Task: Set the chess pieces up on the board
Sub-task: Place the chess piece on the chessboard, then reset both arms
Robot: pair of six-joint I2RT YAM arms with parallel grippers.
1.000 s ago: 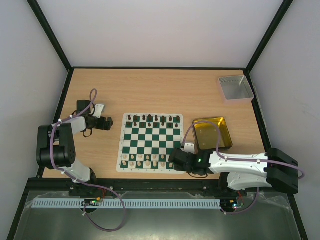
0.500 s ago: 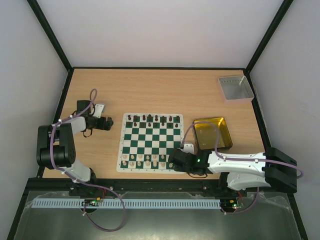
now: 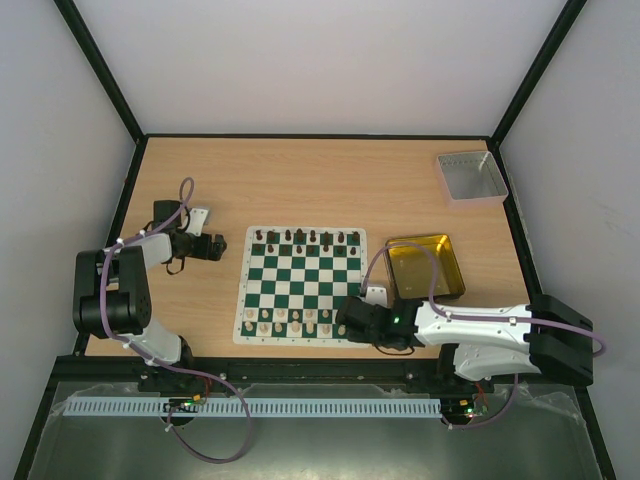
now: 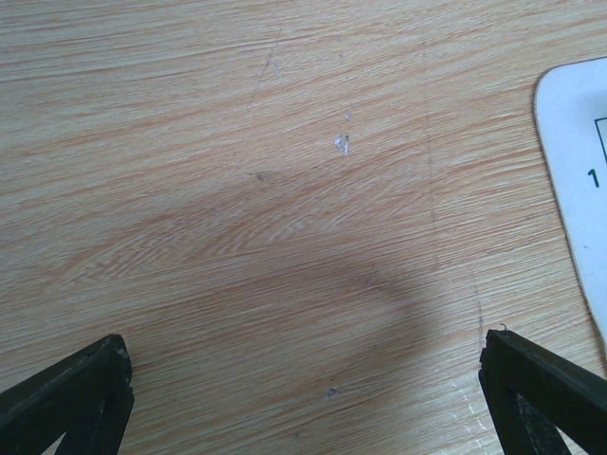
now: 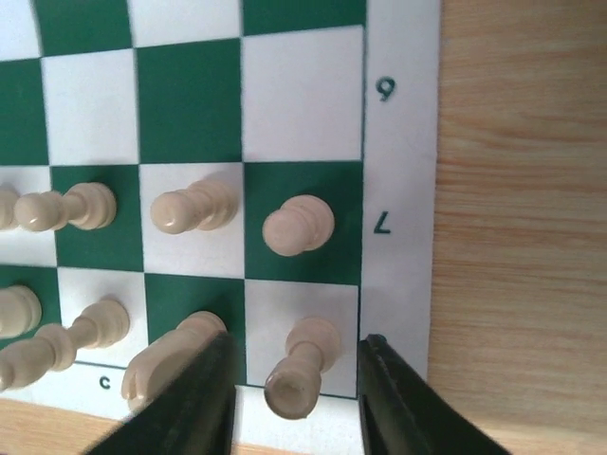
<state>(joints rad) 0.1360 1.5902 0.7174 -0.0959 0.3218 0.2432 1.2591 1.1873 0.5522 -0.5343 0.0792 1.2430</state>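
- The right gripper (image 5: 296,353) has its jaws partly open around one cream piece (image 5: 302,372). A sliver of gap shows on each side, so neither finger seems to press it.
- That piece stands upright on the white square at the near right corner of the board (image 3: 303,285).
- Just left of it a second cream piece (image 5: 166,360) is partly hidden by a finger. A cream pawn (image 5: 297,226) stands on the green square just beyond.
- The rest of the chess pieces stand in rows: cream ones (image 3: 290,320) along the near side and dark ones (image 3: 305,237) along the far edge.
- The left gripper (image 4: 303,341) has its jaws spread wide with nothing between them. It hangs over the bare table (image 4: 285,190), just left of the board's far left corner.
- A gold tin (image 3: 425,268) lies just right of the board, and a grey tray (image 3: 470,177) sits well apart, at the table's far right.
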